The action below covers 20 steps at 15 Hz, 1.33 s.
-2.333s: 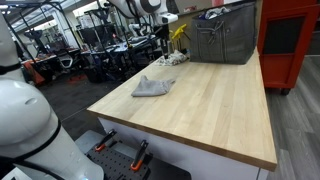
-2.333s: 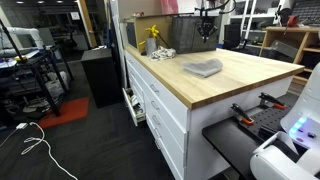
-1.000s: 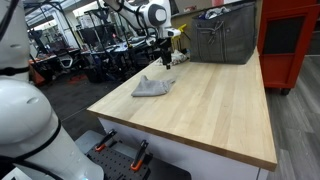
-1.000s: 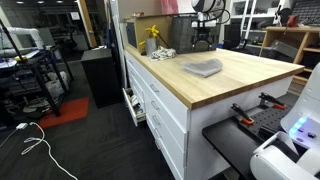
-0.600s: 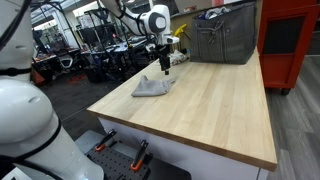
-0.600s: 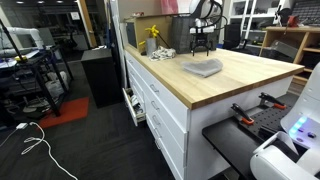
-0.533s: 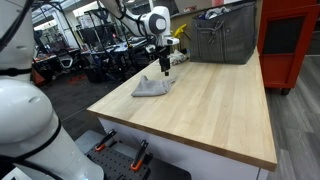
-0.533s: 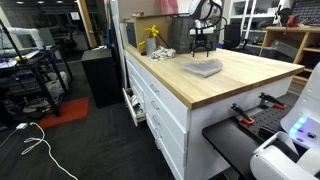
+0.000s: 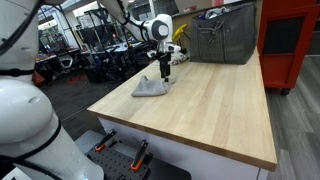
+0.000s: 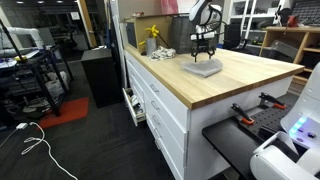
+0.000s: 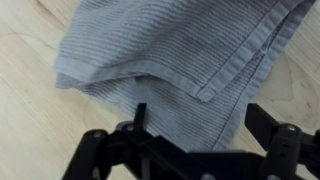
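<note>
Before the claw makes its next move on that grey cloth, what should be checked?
1. Claw open: ok.
2. Claw above the grey cloth: ok, the wrist view shows the cloth right below it.
3. Cloth lying flat: not ok, it is folded over itself.
4. Claw touching the cloth: cannot tell.
5. Fabric bag well apart from the cloth: ok.

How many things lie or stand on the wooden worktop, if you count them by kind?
Grey towel: 1
Grey fabric bag: 1
Yellow object, too small to name: 1
Metal canister: 1
Whitish cloth: 1
Total: 5 that can be told apart
</note>
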Available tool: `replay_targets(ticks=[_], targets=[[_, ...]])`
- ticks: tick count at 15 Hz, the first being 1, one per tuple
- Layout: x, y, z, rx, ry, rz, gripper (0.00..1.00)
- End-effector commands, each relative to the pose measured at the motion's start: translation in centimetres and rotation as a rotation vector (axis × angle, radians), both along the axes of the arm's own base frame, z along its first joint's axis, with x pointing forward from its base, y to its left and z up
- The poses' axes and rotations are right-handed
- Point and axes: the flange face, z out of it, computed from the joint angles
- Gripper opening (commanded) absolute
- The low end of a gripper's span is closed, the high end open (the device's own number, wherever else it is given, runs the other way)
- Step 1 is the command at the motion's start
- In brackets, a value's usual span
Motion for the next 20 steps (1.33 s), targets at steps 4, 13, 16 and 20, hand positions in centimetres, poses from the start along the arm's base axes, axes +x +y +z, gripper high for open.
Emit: replay_targets(ticks=[4, 13, 16, 20], targets=[[0.5, -1.1, 2.1, 0.072, 0.071, -0.036, 1.0], [0.8, -0.5, 1.0, 0.107, 0.101, -0.056, 1.0], [0.8, -0.3, 0.6, 0.112, 0.102, -0.059, 1.0], [0.9, -0.2, 0.4, 0.117, 0.108, -0.059, 1.0]])
